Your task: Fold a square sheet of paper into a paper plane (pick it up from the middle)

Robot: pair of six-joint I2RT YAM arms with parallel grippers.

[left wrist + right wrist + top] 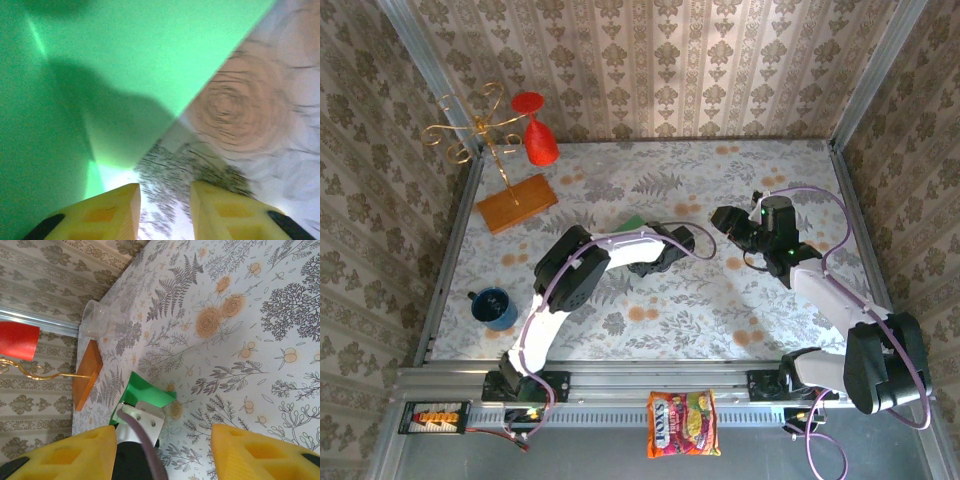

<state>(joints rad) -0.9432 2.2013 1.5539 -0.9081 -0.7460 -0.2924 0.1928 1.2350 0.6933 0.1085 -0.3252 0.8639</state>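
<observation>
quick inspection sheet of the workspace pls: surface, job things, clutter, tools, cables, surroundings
surface: flowered tablecloth, nothing spilled
job's things: green paper on the cloth, a crease showing; from above mostly hidden under the left arm
clutter: blue mug; wooden board with gold wire stand and red cup; clear cup; snack packet on the front rail
tools: left tool open at the paper's edge, gripping nothing; right tool open, empty
cables: purple cable along each arm
surroundings: patterned wallpaper
</observation>
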